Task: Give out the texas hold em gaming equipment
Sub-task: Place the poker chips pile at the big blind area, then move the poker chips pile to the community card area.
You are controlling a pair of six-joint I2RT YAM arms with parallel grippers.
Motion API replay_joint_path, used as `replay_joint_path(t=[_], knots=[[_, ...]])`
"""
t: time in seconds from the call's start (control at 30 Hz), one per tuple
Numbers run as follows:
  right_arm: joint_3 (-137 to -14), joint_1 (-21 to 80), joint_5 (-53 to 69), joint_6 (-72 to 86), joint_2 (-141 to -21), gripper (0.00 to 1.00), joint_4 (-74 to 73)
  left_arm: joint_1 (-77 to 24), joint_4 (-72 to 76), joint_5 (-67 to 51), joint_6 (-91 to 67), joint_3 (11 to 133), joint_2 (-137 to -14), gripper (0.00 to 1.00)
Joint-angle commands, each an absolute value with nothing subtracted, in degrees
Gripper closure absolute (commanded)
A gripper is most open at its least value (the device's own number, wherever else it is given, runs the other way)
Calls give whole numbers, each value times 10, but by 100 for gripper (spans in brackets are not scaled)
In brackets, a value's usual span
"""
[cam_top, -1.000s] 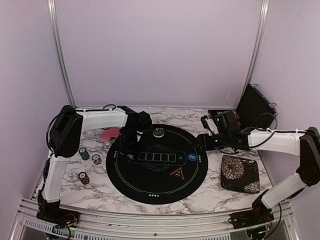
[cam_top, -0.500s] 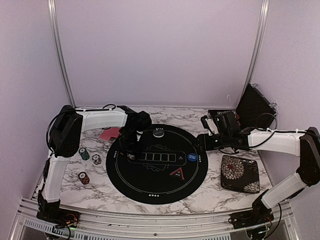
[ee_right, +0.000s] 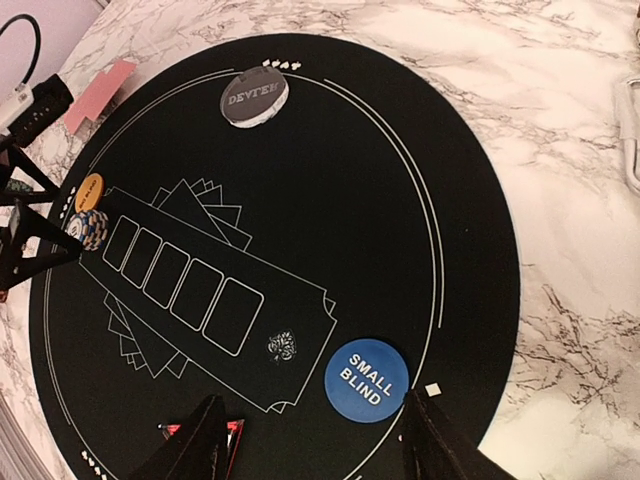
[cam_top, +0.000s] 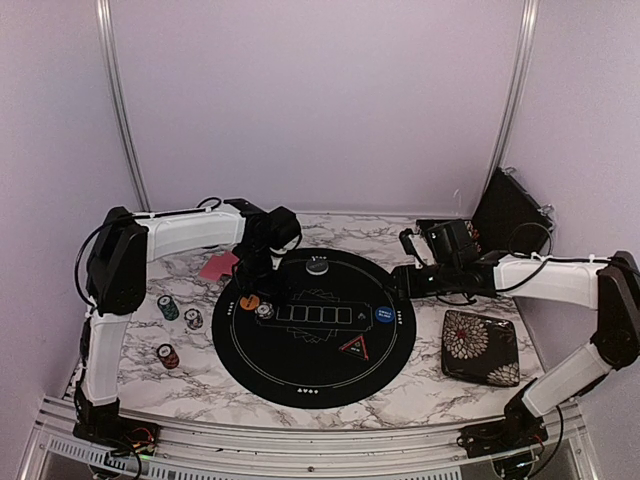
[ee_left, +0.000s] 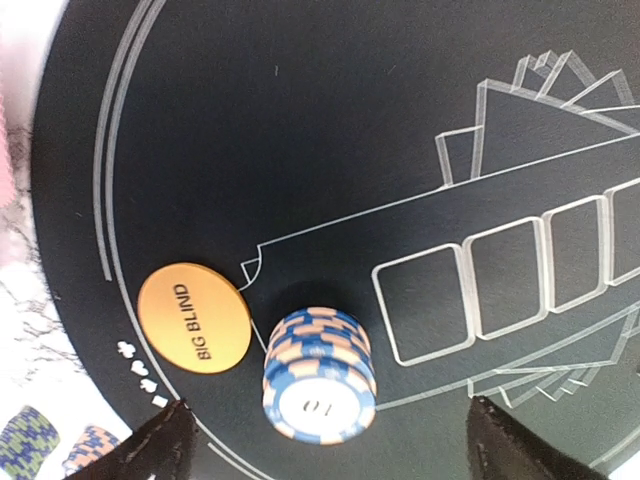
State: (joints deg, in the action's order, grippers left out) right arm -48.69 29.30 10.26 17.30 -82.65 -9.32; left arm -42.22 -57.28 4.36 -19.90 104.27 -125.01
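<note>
- Done so far: on the mat (cam_top: 300,385), an orange button (ee_left: 194,317) and a chip stack (ee_left: 319,375) sit just beside each other at the left edge. A blue button (ee_right: 366,381) lies at the right edge, a grey button (ee_right: 254,97) at the far edge, and a triangle marker (cam_top: 355,347) toward the front.
- Apparently left: three more stacks (cam_top: 168,307) and pink cards (cam_top: 218,267) lie off the mat on the table (cam_top: 200,385).
- Left claw (cam_top: 258,288): released, fingers (ee_left: 150,450) wide on either side of the chip stack, not touching it.
- Right claw (cam_top: 403,284): spread, grasping nothing, near the blue button.
- Only the wrist views make "BIG BLIND" and "SMALL BLIND" legible; only the top view shows the floral case (cam_top: 480,346).
</note>
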Motion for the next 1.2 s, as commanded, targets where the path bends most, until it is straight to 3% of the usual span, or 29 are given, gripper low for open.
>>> replay_joint_path(t=[0.0, 0.47, 0.77, 1.17], knots=[[-525, 306, 101, 163, -837, 43, -105, -411, -556, 32, -199, 1038, -1199, 1], [-702, 451, 26, 157, -980, 39, -163, -356, -474, -24, -210, 887, -1073, 3], [-697, 451, 3, 176, -977, 39, -159, -392, -438, -38, -234, 834, -1090, 4], [-641, 430, -13, 174, -927, 39, -146, -422, -423, -26, -260, 870, -1164, 5]])
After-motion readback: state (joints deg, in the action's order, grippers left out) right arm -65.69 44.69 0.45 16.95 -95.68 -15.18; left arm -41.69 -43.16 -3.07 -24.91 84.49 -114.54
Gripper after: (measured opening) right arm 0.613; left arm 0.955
